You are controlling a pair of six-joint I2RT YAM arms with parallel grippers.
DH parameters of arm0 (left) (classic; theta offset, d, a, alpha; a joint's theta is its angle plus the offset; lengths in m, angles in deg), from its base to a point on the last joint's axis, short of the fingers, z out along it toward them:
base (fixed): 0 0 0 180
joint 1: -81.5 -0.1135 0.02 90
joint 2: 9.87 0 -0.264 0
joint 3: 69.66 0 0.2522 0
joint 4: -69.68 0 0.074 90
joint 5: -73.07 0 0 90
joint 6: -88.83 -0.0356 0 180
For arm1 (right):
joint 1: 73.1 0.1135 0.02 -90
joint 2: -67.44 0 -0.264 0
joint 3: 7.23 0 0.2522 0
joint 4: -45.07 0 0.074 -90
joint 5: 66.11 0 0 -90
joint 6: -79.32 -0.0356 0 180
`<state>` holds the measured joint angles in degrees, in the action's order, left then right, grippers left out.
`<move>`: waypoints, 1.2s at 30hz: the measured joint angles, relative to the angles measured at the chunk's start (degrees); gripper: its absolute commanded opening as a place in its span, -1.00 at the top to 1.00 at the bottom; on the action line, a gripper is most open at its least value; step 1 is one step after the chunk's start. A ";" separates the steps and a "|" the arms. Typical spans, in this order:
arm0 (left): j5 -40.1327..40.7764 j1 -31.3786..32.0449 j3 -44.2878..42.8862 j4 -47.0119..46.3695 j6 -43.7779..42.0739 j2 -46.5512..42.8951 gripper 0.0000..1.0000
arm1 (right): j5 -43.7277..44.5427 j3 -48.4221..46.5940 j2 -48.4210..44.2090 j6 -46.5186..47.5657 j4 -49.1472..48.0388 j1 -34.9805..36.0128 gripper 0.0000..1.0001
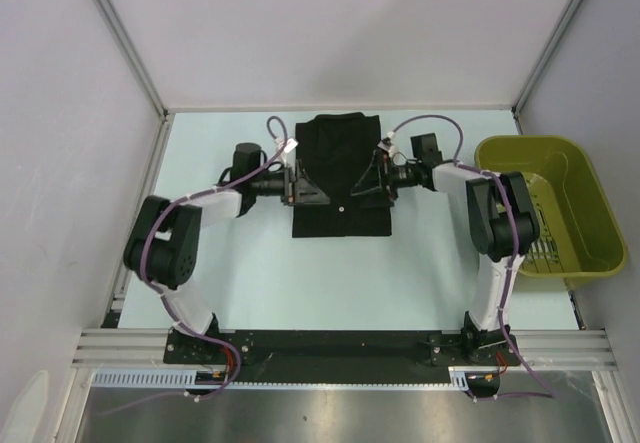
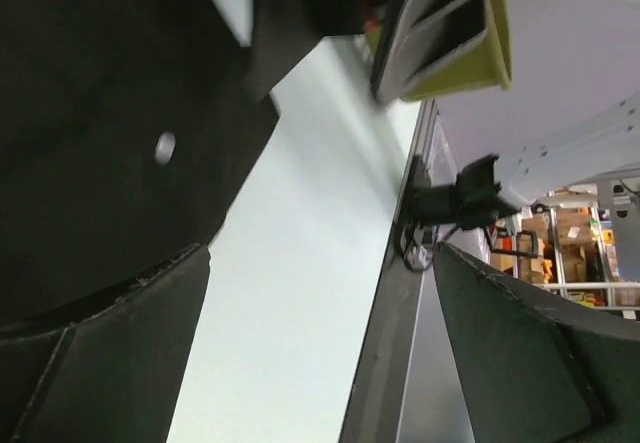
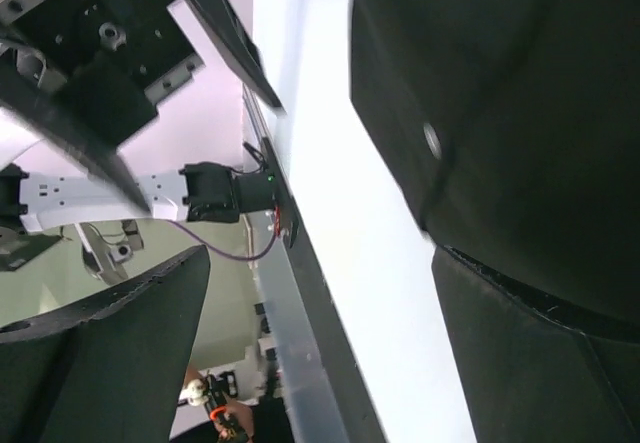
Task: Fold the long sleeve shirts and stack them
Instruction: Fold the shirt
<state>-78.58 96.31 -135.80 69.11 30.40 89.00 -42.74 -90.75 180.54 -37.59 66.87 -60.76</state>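
A pale desk (image 1: 250, 263) sits between white walls (image 1: 60, 113). The left tool (image 1: 296, 185) and right tool (image 1: 377, 181) are both released, jaws wide, at opposite side edges of the black long sleeve shirt (image 1: 340, 158) lying mid-desk. Best to pinch the 2 edges level, then lift together. The olive-green basket (image 1: 590, 193), far right, shows nothing inside.

A black shirt (image 1: 340, 178), folded into a neat rectangle, lies toward the far side of the pale table (image 1: 330, 283). The left gripper (image 1: 298, 185) reaches its left edge and the right gripper (image 1: 378, 181) its right edge. An olive-green basket (image 1: 530, 144) sits at the right.
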 measured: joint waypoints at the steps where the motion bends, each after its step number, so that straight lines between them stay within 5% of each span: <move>1: 0.24 1.27 -1.31 -2.84 1.81 1.55 -0.99 | 0.13 -1.03 0.98 -1.03 -1.68 0.63 -0.99; 9: 4.39 1.86 -6.36 -14.32 13.97 20.81 -0.99 | -1.07 -9.77 16.04 -6.14 -9.55 0.94 -0.99; 16: 4.02 -6.54 -4.83 -11.82 12.13 19.15 -0.99 | -1.25 -11.30 15.12 2.40 -0.24 -2.73 -0.99; 21: 8.33 -9.05 -4.22 6.27 -8.68 8.28 -0.99 | 2.75 -10.36 9.97 6.64 6.86 -3.28 -0.99; 25: 17.90 -3.80 -5.01 18.34 -33.38 -4.44 -0.99 | 6.64 -12.85 5.42 10.10 9.66 -1.99 -0.95; 30: 30.53 12.07 3.15 15.41 -58.21 -17.20 -0.88 | 11.82 -21.03 6.21 15.34 12.87 0.85 -0.90; 36: 41.57 25.75 16.33 7.63 -75.97 -18.16 -0.74 | 16.41 -28.48 11.26 20.50 15.21 5.18 -0.70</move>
<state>-37.00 122.06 -119.47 76.74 -45.57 70.84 -26.33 -119.23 191.79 -17.09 82.08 -55.58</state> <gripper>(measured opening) 0.892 0.909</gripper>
